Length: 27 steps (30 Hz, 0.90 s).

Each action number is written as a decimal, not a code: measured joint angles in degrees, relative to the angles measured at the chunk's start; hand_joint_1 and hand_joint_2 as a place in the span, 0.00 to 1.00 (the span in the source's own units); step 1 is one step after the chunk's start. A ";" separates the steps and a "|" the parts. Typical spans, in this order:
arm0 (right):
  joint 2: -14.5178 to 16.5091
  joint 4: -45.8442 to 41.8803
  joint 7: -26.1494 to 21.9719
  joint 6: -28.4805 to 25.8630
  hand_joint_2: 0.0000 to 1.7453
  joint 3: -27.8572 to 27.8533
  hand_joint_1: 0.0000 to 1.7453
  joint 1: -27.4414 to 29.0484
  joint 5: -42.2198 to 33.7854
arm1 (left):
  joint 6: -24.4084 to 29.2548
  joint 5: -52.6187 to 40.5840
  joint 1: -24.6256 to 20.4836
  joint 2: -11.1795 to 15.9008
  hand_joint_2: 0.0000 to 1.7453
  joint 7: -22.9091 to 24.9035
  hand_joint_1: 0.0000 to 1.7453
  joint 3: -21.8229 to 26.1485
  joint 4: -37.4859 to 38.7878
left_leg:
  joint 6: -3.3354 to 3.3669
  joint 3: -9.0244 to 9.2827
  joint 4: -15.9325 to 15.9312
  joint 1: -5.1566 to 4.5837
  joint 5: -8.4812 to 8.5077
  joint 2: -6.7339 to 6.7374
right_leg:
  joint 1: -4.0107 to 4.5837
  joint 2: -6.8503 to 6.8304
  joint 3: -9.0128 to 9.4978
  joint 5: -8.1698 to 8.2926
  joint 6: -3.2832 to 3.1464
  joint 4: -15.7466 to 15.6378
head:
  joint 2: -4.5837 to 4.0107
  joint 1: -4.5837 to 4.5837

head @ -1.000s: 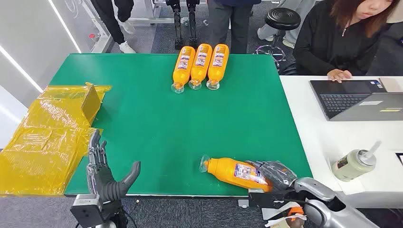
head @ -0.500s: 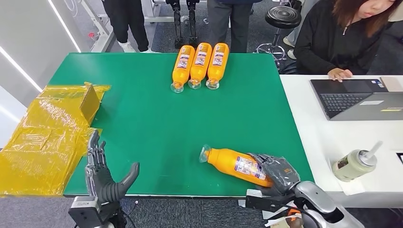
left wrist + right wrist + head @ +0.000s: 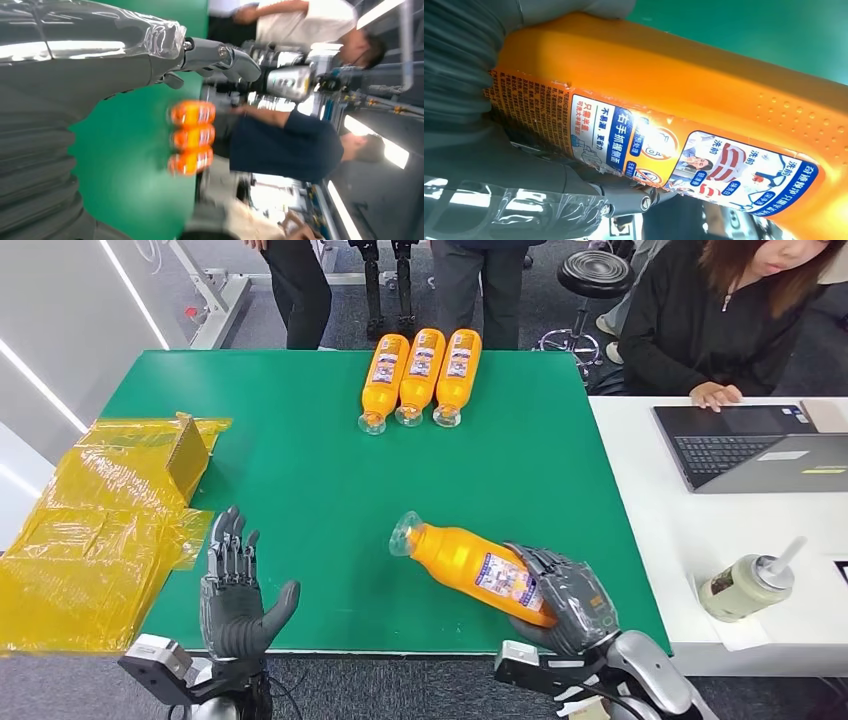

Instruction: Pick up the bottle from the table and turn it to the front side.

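My right hand point(image 3: 562, 598) is wrapped around the base end of the bottle point(image 3: 470, 565), fingers curled over its labelled body. I hold it near the table's point(image 3: 300, 490) near edge, right of centre, with its clear cap end pointing left and away, tipped upward. It looks lifted off the green top, though I cannot be sure how far the base clears the surface. I grip low on the body, I judge, so the neck stays free and the label can be rolled round without my fingers sliding over it. From the wrist, the label point(image 3: 684, 155) faces my palm side and the plain orange flank faces the table, so the turn seems only begun.

My left hand point(image 3: 232, 592) is spread with nothing in it, fingers up, at the near left edge beside the yellow wrap point(image 3: 90, 530). It stands ready, I think, to steady the bottle if I need to regrip.

Three more bottles point(image 3: 420, 375) lie side by side at the far edge, caps toward me, probably showing the wanted facing.
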 joint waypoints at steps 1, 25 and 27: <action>1.22 0.13 -0.01 0.16 1.00 0.07 1.00 -0.47 0.45 | -1.97 2.28 0.00 -0.27 1.00 0.46 0.00 -0.06 0.23 | 0.00 0.00 0.00 0.00 0.00 0.01 | 0.00 0.00 -0.01 0.00 0.00 0.01 | 0.00 0.01; 14.19 6.18 -1.79 1.81 1.00 2.67 1.00 -7.47 1.83 | -17.27 22.06 -2.33 0.05 1.00 3.24 0.00 -7.23 5.97 | -0.07 -0.04 0.00 0.01 0.04 0.01 | 0.01 0.01 -0.07 0.02 -0.03 0.04 | 0.00 0.01; 15.64 6.51 -1.81 2.27 1.00 3.35 1.00 -7.85 1.85 | -17.36 22.18 -2.83 0.17 1.00 3.24 0.00 -7.71 6.36 | -0.07 -0.04 0.00 0.02 0.05 0.01 | 0.01 0.01 -0.08 0.02 -0.03 0.05 | 0.00 0.00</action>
